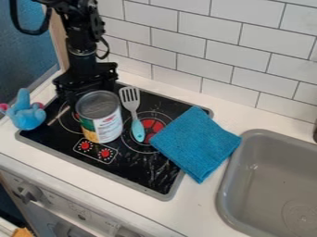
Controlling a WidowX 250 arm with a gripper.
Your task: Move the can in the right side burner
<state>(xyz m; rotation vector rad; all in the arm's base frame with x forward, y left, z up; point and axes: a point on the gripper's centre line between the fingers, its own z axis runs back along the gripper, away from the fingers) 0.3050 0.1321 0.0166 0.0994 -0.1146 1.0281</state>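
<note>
The gripper (85,85) hangs over the back left of the black stovetop (133,169), directly behind the can. The can (101,116) stands upright on the left side, with a grey metal top and a white, green and yellow label. It covers much of the left burner. To its right, the right side burner (153,126) shows a red centre. A spatula (136,122) with a slotted grey head and light blue handle lies across that burner's left part.
A folded blue cloth (197,143) overlaps the stovetop's right edge and the counter. A blue plush toy (26,113) sits at the left corner. The grey sink (272,178) is at the right, and a tiled wall (207,67) stands behind.
</note>
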